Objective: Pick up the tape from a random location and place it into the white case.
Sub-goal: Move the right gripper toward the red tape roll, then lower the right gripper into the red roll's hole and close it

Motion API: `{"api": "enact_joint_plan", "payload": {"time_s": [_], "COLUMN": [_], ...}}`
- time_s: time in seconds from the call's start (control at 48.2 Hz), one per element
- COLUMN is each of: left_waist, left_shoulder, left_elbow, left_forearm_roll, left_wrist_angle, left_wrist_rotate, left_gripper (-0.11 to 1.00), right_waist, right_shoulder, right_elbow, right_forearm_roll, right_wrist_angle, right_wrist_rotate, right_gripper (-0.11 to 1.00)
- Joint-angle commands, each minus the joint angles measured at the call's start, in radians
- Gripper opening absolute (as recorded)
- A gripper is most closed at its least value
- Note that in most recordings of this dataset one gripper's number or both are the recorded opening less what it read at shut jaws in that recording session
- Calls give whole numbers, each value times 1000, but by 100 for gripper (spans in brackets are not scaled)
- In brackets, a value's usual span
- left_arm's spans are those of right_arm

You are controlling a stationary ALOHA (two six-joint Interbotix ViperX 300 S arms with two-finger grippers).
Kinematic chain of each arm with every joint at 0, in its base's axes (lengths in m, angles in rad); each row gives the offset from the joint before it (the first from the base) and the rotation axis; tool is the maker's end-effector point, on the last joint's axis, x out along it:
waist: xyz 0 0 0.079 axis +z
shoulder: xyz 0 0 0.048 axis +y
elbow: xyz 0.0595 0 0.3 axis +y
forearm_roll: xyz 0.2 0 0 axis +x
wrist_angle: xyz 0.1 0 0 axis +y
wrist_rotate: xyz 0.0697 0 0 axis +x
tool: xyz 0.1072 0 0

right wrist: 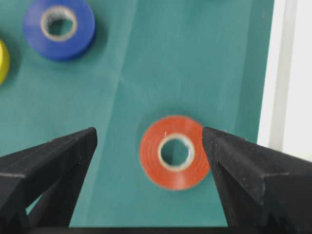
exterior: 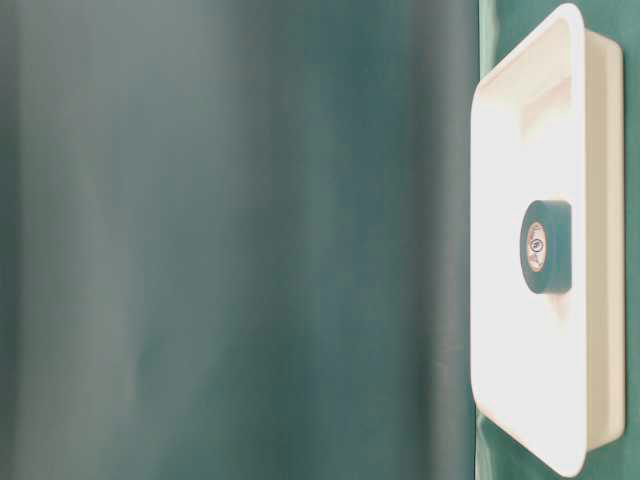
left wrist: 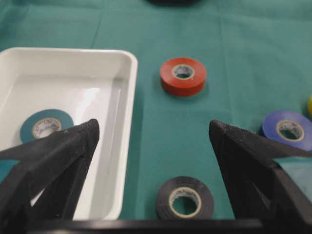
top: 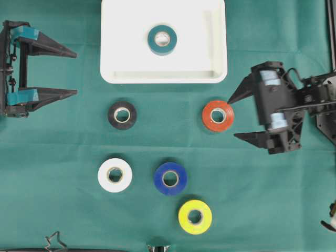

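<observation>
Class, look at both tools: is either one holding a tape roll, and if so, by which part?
Nothing is held. The left tool and right tool are open; the red tape roll lies free on the cloth.

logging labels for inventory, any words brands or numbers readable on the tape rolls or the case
None can be read.
Teal roll in the white case: dark marks on the core's inner label, too small and blurred to read.
Black roll: faint print inside the core, unreadable.
Red roll, blue roll, white roll, yellow roll: no text visible.
White case: no markings visible.
</observation>
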Motion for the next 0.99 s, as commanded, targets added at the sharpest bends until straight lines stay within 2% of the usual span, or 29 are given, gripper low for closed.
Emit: {"api": "enact_joint_plan", "payload": {"time_s": [0.0,0.228,0.435,0.974], "left_waist": [0,-2,0,0], "left_shoulder": [2,2,2,2], "left_elbow": [-18,-20,-18,-18], "left_forearm_roll": [-3,-3,-3,-2], "left_wrist_angle": [-11,-9,-9,-9], "left_wrist_rotate": [0,0,0,0], "left_gripper": [97,97,97,97], "right_waist": [-2,-2,-2,-2], "right_shoulder": [21,89,103,103], "right_elbow": [-49,-106,-115,-114], "right_forearm_roll": [-2,-5,-20,-20], "right_wrist_angle": [44,153,155,150], "right_wrist_rotate": [3,3,3,5], "right_gripper": [92,92,92,92]}}
